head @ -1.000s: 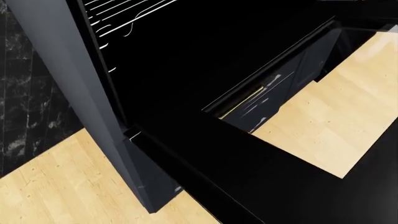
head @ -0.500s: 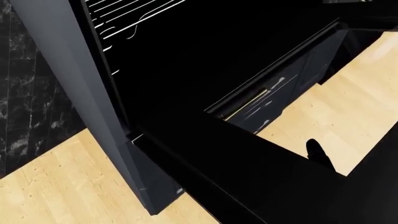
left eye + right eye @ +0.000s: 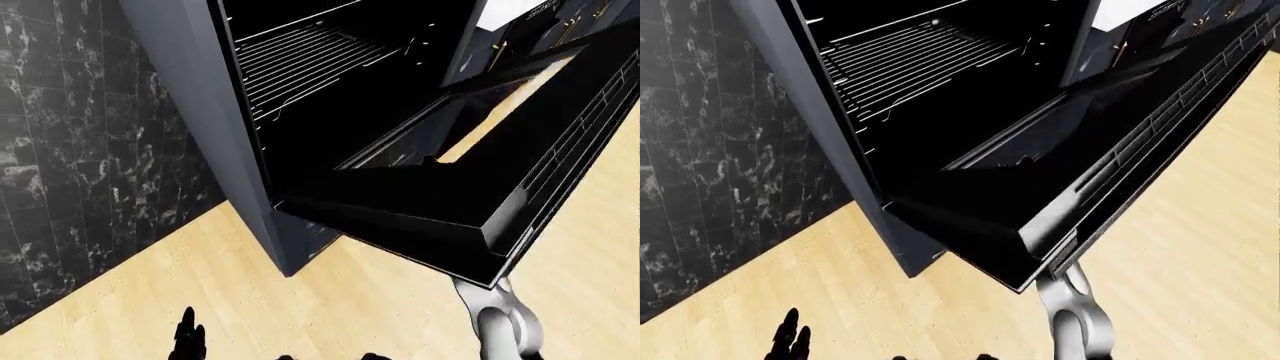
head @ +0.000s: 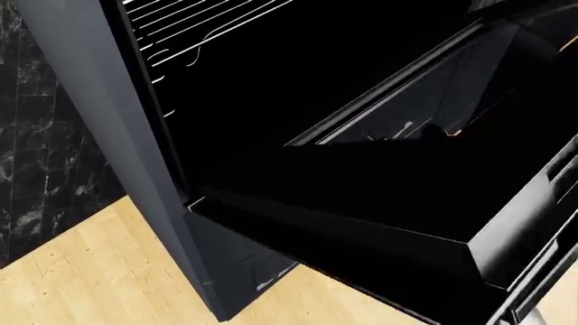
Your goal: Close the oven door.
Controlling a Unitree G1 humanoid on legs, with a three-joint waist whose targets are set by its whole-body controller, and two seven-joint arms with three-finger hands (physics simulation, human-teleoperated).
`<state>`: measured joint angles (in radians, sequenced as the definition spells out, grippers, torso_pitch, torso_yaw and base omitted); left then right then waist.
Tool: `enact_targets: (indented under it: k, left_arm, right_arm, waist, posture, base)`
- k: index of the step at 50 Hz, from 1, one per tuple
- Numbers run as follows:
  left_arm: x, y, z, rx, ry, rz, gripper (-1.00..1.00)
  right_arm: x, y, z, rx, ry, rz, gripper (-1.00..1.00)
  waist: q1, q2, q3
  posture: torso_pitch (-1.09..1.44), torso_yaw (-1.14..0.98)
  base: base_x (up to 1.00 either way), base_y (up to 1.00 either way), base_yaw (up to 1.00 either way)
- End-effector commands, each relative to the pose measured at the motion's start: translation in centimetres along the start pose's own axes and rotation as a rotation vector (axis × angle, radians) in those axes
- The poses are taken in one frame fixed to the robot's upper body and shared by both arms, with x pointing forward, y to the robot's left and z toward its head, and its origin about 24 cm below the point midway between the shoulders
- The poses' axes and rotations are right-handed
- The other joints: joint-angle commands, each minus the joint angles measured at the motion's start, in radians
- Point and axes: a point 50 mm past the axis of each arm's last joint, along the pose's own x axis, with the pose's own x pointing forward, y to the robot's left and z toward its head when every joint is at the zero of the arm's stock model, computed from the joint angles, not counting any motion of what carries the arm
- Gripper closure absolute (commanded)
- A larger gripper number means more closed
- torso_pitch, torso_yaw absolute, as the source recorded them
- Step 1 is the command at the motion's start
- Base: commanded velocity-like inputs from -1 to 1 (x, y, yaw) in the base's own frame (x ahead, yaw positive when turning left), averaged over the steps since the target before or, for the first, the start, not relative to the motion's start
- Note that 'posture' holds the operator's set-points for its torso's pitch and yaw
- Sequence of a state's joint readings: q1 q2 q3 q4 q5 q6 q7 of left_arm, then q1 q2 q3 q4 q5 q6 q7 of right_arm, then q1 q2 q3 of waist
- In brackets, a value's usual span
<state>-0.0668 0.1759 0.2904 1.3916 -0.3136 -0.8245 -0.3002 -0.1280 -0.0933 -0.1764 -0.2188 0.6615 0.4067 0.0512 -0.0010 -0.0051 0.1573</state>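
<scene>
A pale wooden floor with faint plank lines is seen across the bottom of the left-eye view and again along its right edge. A wall of black marble tiles, veined in white, is shown filling the left side, where it is met by the floor. At the top right, dark cabinets with slim brass handles are glimpsed beneath a white surface.

Black oven door, grey oven side, black white-veined marble wall, pale wood floor.
</scene>
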Motion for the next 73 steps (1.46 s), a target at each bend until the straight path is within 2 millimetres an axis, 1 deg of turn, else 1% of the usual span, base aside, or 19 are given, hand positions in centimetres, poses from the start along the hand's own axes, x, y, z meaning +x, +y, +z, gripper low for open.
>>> enact_targets:
  k: [1,3,6,9,17,18,22,25,28,30,33,35,40,44,47,49,54,61,73]
  left_arm:
    - [0.3,0.3,0.7,0.011,-0.046,0.005,-1.0]
    - [0.3,0.3,0.7,0.012,-0.046,0.005,-1.0]
    - [0.3,0.2,0.7,0.011,-0.047,0.004,-1.0]
    - [0.3,0.2,0.7,0.01,-0.046,0.0,-1.0]
    - [0.3,0.2,0.7,0.009,-0.048,-0.001,-1.0]
    - [0.3,0.2,0.7,0.011,-0.048,-0.001,-1.0]
    - [0.3,0.2,0.7,0.008,-0.048,0.001,-1.0]
    - [0.3,0.2,0.7,0.007,-0.048,0.001,-1.0]
    - [0.3,0.2,0.8,0.006,-0.05,0.0,-1.0]
    - [0.3,0.2,0.8,0.006,-0.049,0.0,-1.0]
    - [0.3,0.2,0.8,0.006,-0.049,0.0,-1.0]
    - [0.4,0.3,0.8,0.005,-0.049,0.001,-1.0]
    - [0.3,0.3,0.8,0.006,-0.05,0.001,-1.0]
    - [0.3,0.3,0.8,0.006,-0.05,0.003,-1.0]
    - [0.3,0.3,0.8,0.005,-0.05,0.003,-1.0]
    - [0.3,0.3,0.8,0.004,-0.051,0.003,-1.0]
    - [0.3,0.3,0.8,0.002,-0.052,0.002,-1.0]
    - [0.3,0.4,0.8,0.0,-0.053,0.002,-1.0]
    - [0.3,0.3,0.8,-0.001,-0.052,0.002,-1.0]
  right_arm:
    - [0.5,1.8,2.3,-0.021,-0.079,0.075,-1.0]
    - [0.8,2.2,2.7,-0.027,-0.076,0.085,-1.0]
    - [1.4,3.7,3.8,-0.046,-0.078,0.116,-1.0]
    - [1.9,4.7,4.6,-0.067,-0.076,0.138,-1.0]
    - [3.7,9.0,6.5,-0.175,-0.05,0.226,-1.0]
    - [3.9,9.1,6.5,-0.184,-0.044,0.227,-1.0]
    - [5.4,11.7,6.9,-0.236,-0.025,0.26,-1.0]
    - [6.0,12.7,6.6,-0.272,-0.007,0.261,-1.0]
    - [7.6,14.5,6.6,-0.333,0.014,0.273,-1.0]
    - [8.7,15.8,7.2,-0.364,0.019,0.289,-1.0]
    - [10.4,16.9,7.4,-0.423,0.025,0.29,-1.0]
    - [11.5,17.9,7.6,-0.444,0.029,0.296,-1.0]
    - [13.7,20.4,8.1,-0.498,0.032,0.331,-1.0]
    - [15.2,21.4,8.2,-0.535,0.047,0.32,-1.0]
    - [15.8,22.2,7.8,-0.565,0.058,0.337,-1.0]
    - [16.1,22.5,7.4,-0.579,0.065,0.339,-1.0]
    - [16.2,23.5,6.4,-0.608,0.087,0.36,-1.0]
    - [15.9,25.1,6.3,-0.605,0.087,0.39,-1.0]
    - [15.8,25.3,6.2,-0.611,0.089,0.401,-1.0]
  waist:
    - [0.002,0.001,-0.023]
    - [0.002,0.001,-0.022]
    - [0.002,0.001,-0.023]
    - [0.002,0.002,-0.022]
    - [0.002,0.002,-0.022]
    - [0.002,0.003,-0.022]
    - [0.0,0.005,-0.023]
    - [-0.001,0.007,-0.023]
    - [0.0,0.01,-0.023]
    - [-0.002,0.013,-0.023]
    - [-0.004,0.018,-0.021]
    - [-0.005,0.021,-0.02]
    - [-0.008,0.028,-0.019]
    - [-0.011,0.034,-0.016]
    - [-0.012,0.037,-0.015]
    - [-0.013,0.038,-0.01]
    - [-0.017,0.042,-0.013]
    - [-0.019,0.045,-0.008]
    - [-0.02,0.043,-0.007]
  posture:
    - [0.22,0.0]
    - [0.22,0.0]
    - [0.22,0.0]
    - [0.22,0.0]
    - [0.22,0.0]
    - [0.22,0.0]
    - [0.22,0.0]
    - [0.22,0.0]
    - [0.22,0.0]
    - [0.22,0.0]
    - [0.22,0.0]
    - [0.22,0.0]
    - [0.22,0.0]
    - [0.22,0.0]
    - [0.22,0.0]
    - [0.22,0.0]
    - [0.22,0.0]
    - [0.22,0.0]
    - [0.22,0.0]
  base:
    - [0.0,0.0,0.0]
    - [0.0,0.0,0.0]
    - [0.0,0.0,0.0]
    - [0.0,0.0,0.0]
    - [0.0,0.0,0.0]
    - [0.0,0.0,0.0]
    - [0.0,0.0,0.0]
    - [0.0,0.0,0.0]
    - [0.0,0.0,0.0]
    - [0.0,0.0,0.0]
    - [0.0,0.0,0.0]
    - [0.0,0.0,0.0]
    - [0.0,0.0,0.0]
    - [0.0,0.0,0.0]
    - [0.0,0.0,0.0]
    - [0.0,0.0,0.0]
    - [0.0,0.0,0.0]
    - [0.0,0.0,0.0]
    - [0.0,0.0,0.0]
